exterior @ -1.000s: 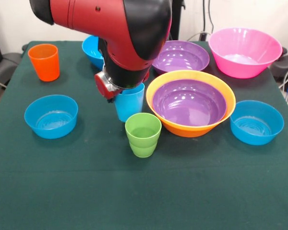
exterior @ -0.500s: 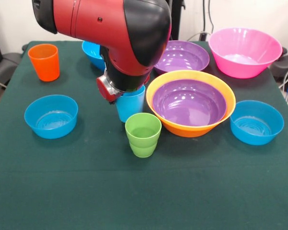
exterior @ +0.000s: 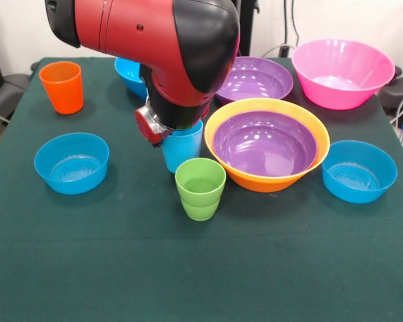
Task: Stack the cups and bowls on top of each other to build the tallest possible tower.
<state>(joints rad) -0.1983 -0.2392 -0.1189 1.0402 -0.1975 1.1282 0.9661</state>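
Since a second ago my arm (exterior: 168, 54) has shifted slightly down and toward the right of the front view, and the light blue cup (exterior: 182, 146) went with it, a touch toward the orange-yellow bowl (exterior: 267, 143). Over the last half second nothing moves. My guess: I have the cup and am pausing before a lift, but my wrist hides the fingers, so I cannot tell whether they grip it or not.

The light blue cup sits directly under my wrist, just behind the green cup (exterior: 200, 188) and beside the orange-yellow bowl. No tower to speak of yet: only one purple bowl (exterior: 264, 142) nested inside the orange-yellow one. Second purple bowl (exterior: 253, 78) and pink bowl (exterior: 342, 72) are at the far side. The orange cup (exterior: 62, 86) is far left. Blue bowls: one near left (exterior: 72, 162), one near right (exterior: 359, 170), one partly hidden behind my arm (exterior: 129, 70).

Everything is glossy hard plastic, thin-walled and round, probably slippery. The green cup has a ridged lower half; the other cups are smooth tapered tumblers. The table (exterior: 188, 268) is covered in matte dark green cloth.
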